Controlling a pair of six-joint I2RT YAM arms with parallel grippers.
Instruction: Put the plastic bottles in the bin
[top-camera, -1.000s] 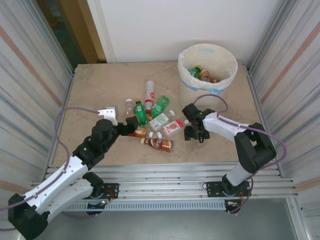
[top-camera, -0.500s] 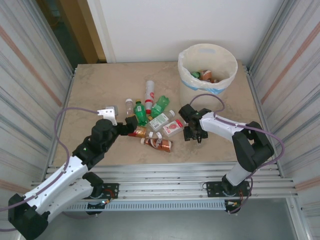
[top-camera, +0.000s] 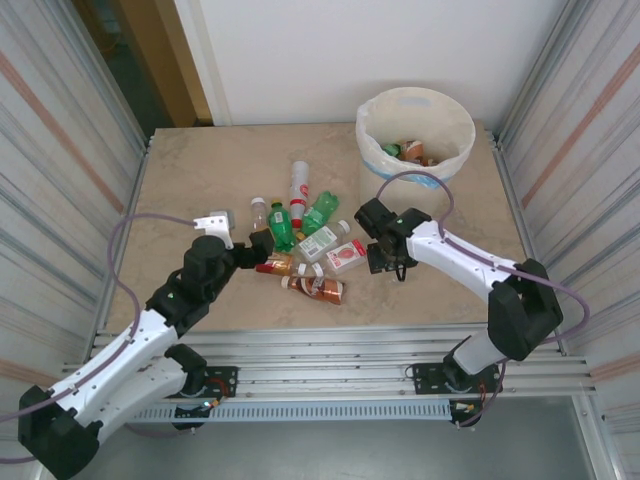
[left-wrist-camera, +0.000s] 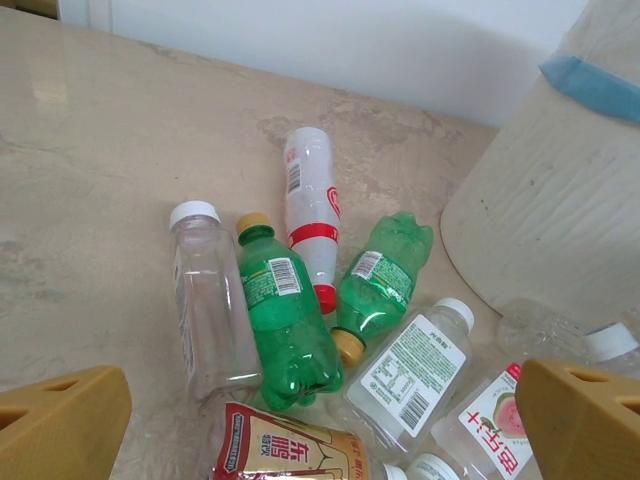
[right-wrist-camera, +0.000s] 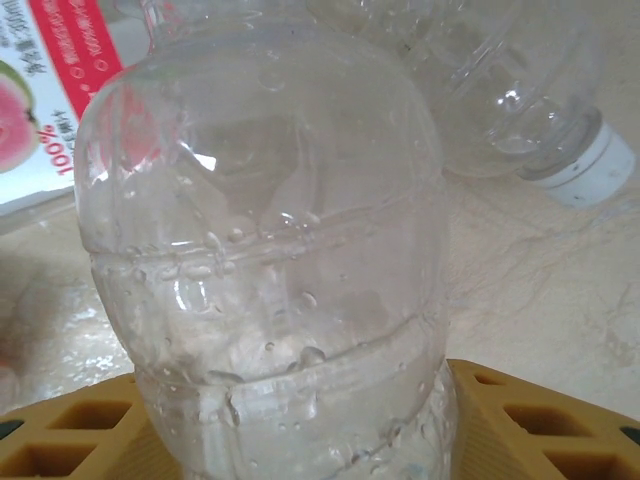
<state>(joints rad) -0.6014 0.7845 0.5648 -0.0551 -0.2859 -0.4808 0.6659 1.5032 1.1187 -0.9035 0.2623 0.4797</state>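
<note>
Right jaws shifted, seemingly gripping ribbed bottle (right-wrist-camera: 265, 250)

Bottle pile (top-camera: 283, 228) blocking centre, bare table (top-camera: 190, 170) at left, bin (top-camera: 420, 95) at far right

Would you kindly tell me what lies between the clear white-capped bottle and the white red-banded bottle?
A yellow-capped green bottle, seen in the left wrist view.

clear bottle (right-wrist-camera: 265, 250) between pincer fingers (right-wrist-camera: 530, 420), guava label (right-wrist-camera: 50, 90) on bottle beside it
</note>
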